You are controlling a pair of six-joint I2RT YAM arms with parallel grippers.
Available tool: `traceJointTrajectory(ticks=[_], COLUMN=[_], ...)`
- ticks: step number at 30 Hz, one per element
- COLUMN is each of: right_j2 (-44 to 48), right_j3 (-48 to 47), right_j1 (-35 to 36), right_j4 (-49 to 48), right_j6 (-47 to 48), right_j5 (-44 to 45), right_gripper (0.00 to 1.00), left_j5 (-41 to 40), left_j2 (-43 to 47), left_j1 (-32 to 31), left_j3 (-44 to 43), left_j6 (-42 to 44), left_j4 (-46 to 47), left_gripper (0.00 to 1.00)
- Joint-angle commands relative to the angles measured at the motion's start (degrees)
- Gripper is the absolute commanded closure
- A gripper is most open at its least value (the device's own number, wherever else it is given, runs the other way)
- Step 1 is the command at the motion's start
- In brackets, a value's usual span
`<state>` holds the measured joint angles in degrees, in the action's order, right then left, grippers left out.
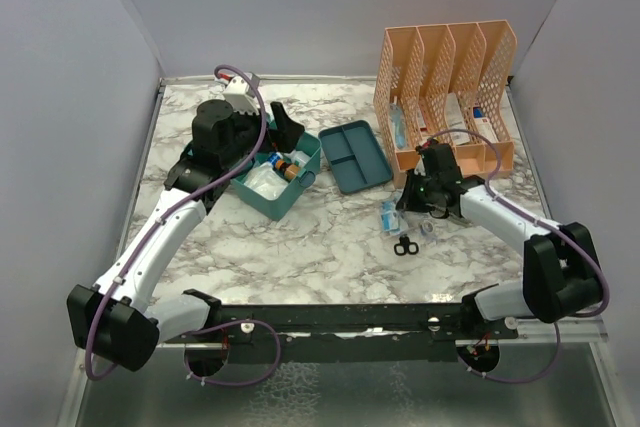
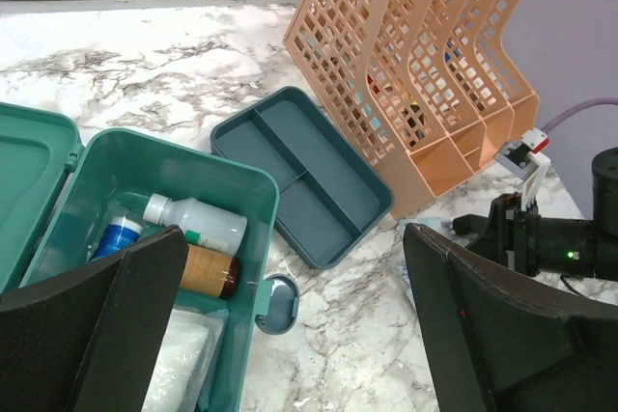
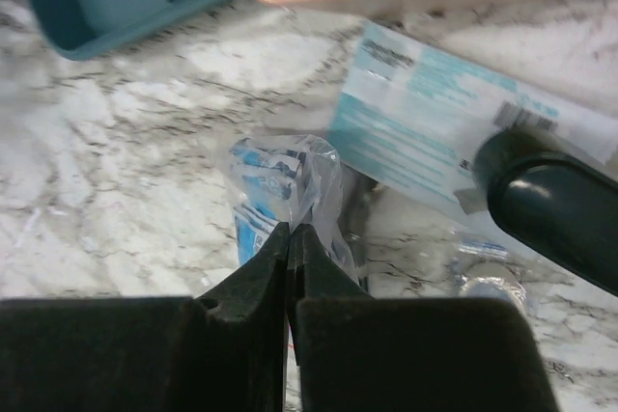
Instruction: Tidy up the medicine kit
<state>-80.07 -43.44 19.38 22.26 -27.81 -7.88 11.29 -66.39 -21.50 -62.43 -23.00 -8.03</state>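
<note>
— What's lying on that marbled desk [image 1: 330, 257]?
— The medicine kit [image 1: 285, 205] toward the left, lid open, with its insert tray [image 1: 357, 155] just beside it on the right. The peach file organizer [image 1: 445, 77] stands far right.
— And nearer?
— Black scissors [image 1: 405, 245], a clear packet [image 3: 280, 180] and a printed packet [image 3: 435, 113], close in front of the organizer.

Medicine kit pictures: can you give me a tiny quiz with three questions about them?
1. True or false: the lid of the medicine kit is shut.
2. The divided tray lies: A inside the kit, B on the table beside it, C under the kit.
3. Fill in: the right gripper pinches a clear plastic ____.
Key: 1 false; 2 B; 3 packet.
</note>
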Motion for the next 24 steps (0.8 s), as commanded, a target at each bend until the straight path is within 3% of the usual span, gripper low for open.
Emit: traceJointTrajectory(ticks=[1,6,11,16,20,24], right_j2=[3.7,5.1,4.2,0.1,-4.7,-10.7], right_j3=[-5.9,-11.3,-17.0,-21.9,-26.7,-34.2], right_j1=[-0.4,-0.4,-0.4,1.0,6.0,10.9], right_j4=[-2.2,-4.2,-9.0,-14.9,-17.9,-17.3], right_j6=[3.0,3.3,1.7,-1.4,-2.3,-2.6], right_j5=[-5.8,-12.2,-20.7,-25.5,-23.0,-19.6], right_gripper=[0.99,0.99,0.99,0.99,0.99,0.99], left_j5=[1.1,12.2,15.1,8.2,-6.6,-22.7], left_j2=[1.0,-1.3,-2.3,-1.5,1.4,7.4], left_j1=[0.3,0.5,0.4,0.9,1.0,1.1], left_j3=[0.6,1.5,3.7,5.0,4.9,4.4], left_j6=[-1.3,-3.4,-9.1,-11.9,-13.5,-8.3], left_j4=[2.7,5.9,9.7,8.0,2.0,0.0], left_gripper=[0.01,0.01,0.05,0.14,0.18,0.19])
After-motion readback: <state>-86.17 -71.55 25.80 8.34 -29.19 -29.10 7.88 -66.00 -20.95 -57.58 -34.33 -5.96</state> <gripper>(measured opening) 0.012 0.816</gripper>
